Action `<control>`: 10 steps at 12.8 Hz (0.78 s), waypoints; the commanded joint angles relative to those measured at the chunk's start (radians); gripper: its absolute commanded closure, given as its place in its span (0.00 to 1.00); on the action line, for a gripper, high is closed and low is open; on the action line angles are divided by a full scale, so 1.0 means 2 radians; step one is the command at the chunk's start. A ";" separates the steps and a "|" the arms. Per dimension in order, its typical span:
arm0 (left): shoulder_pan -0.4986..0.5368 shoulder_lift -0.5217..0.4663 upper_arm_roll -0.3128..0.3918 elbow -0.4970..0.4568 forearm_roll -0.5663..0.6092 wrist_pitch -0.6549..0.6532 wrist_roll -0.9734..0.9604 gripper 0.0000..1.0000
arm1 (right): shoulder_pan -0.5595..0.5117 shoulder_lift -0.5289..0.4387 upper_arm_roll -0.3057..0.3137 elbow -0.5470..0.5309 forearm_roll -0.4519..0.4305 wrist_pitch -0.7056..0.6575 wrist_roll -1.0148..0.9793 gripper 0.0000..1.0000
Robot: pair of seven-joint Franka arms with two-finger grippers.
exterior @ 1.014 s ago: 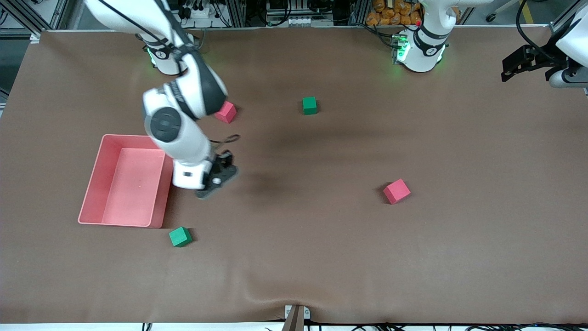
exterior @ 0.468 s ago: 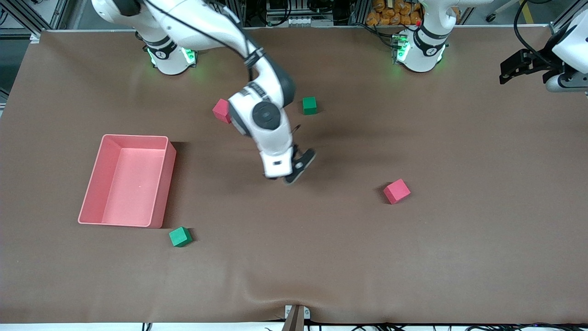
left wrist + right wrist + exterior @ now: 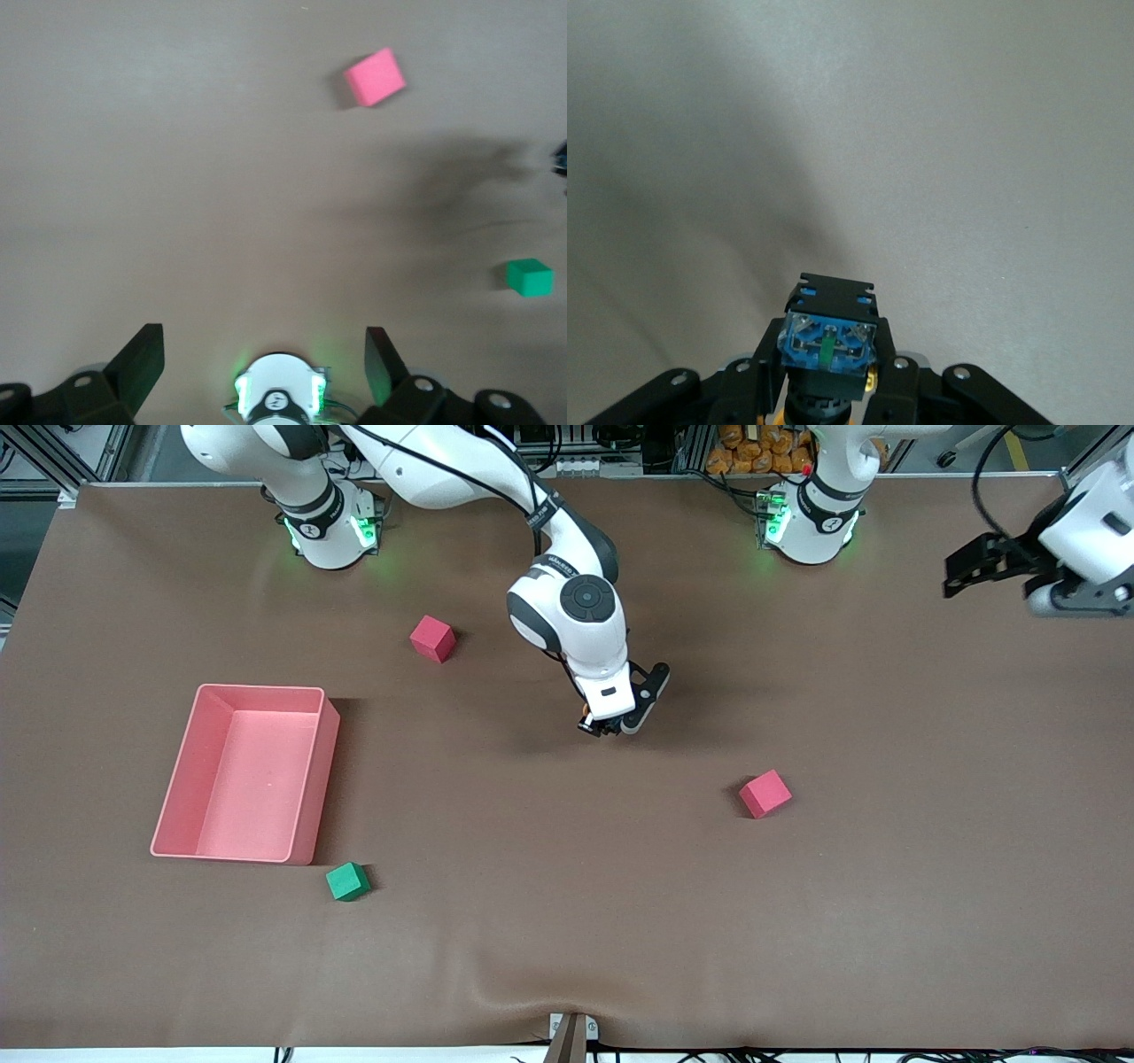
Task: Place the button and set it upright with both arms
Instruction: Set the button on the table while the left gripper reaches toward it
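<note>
Taking the pink tray (image 3: 306, 779) as the landmark: just nearer the front camera than its corner sits a green cube (image 3: 347, 881), with bare brown table (image 3: 567, 921) running wide from there to the table's near edge. Well away from the tray toward the left arm's end lies a pink cube (image 3: 765, 794), open mat all around it.

Between tray and that cube, and farther from the camera than either, the right gripper (image 3: 611, 726) hangs over bare table in the middle, its fingers closed on the button (image 3: 827, 341); the right wrist view shows the button's bluish base facing outward, black body pinched between the fingers, a sliver of orange beneath. Nothing lies close under it.

Farther from the camera than the tray is a second pink cube (image 3: 433, 638).

The left gripper (image 3: 974, 567) is moving in high over the table's edge at the left arm's end, fingers (image 3: 142, 359) spread wide and empty.
</note>
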 commanded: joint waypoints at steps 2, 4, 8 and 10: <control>-0.018 0.053 -0.001 0.033 -0.025 0.006 -0.011 0.00 | -0.017 0.018 -0.005 0.023 0.007 -0.002 0.126 0.89; -0.041 0.074 -0.009 0.040 -0.029 0.006 -0.011 0.00 | -0.022 0.021 -0.006 0.021 0.010 -0.006 0.193 0.89; -0.059 0.129 -0.016 0.087 -0.066 0.005 -0.025 0.00 | -0.014 0.053 -0.006 0.026 0.016 0.015 0.342 0.78; -0.068 0.146 -0.019 0.087 -0.065 0.006 -0.023 0.00 | -0.014 0.054 -0.006 0.025 0.016 0.020 0.344 0.00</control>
